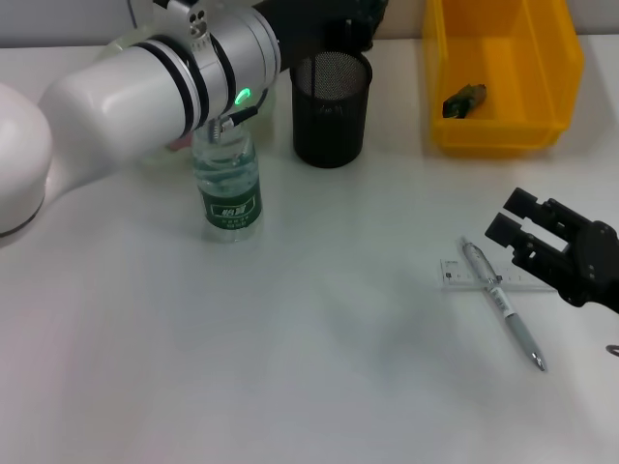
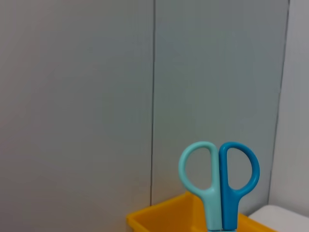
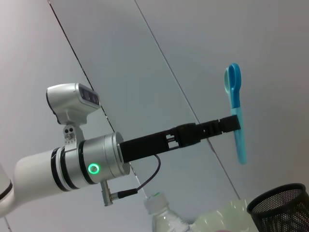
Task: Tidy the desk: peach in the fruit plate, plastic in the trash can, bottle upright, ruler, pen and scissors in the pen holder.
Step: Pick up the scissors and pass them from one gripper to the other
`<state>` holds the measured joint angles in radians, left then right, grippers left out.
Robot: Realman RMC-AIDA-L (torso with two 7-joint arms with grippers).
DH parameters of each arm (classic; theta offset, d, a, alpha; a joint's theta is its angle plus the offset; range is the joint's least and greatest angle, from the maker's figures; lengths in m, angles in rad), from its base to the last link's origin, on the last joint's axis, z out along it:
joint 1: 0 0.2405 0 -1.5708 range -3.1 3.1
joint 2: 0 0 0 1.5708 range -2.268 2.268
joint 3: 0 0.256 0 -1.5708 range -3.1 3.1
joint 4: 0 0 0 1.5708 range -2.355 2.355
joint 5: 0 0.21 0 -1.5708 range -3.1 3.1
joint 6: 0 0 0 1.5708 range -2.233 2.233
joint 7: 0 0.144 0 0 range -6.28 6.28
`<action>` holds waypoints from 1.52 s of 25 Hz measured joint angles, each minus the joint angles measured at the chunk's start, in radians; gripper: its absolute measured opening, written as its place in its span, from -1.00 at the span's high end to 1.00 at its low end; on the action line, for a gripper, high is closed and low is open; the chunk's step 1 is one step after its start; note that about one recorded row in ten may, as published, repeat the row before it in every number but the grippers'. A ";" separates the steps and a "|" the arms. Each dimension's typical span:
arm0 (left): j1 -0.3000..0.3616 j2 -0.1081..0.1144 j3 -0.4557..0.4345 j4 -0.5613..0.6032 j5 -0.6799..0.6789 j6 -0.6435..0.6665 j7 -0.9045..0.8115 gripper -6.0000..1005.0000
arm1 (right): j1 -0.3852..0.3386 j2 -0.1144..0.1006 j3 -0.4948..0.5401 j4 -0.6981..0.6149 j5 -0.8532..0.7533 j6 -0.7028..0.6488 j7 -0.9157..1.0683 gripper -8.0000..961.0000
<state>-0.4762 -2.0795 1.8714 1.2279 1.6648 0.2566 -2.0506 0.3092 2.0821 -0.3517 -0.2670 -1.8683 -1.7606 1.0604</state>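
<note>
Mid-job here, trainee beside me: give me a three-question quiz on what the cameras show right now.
1. True or false: the clear plastic water bottle with the green label is standing upright.
2. Which gripper holds the blue and teal scissors? A) left gripper B) right gripper
3. Fill in: the silver pen lies across the clear plastic ______.

Key:
1. True.
2. A; it holds them high above the black mesh pen holder.
3. Ruler.
</note>
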 joint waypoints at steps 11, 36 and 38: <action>0.008 0.000 0.005 -0.021 -0.068 -0.006 0.003 0.51 | 0.082 -0.004 0.013 -0.107 0.177 -0.066 0.192 -0.33; 0.072 0.004 0.058 0.062 -0.097 0.004 0.018 0.50 | 0.404 -0.001 -0.079 -0.191 0.262 0.268 0.367 -0.33; 0.071 0.003 0.061 0.064 -0.102 0.004 0.040 0.50 | 0.418 -0.001 -0.093 -0.181 0.262 0.292 0.367 -0.33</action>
<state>-0.4054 -2.0763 1.9328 1.2918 1.5633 0.2608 -2.0107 0.7268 2.0810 -0.4443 -0.4483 -1.6061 -1.4689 1.4277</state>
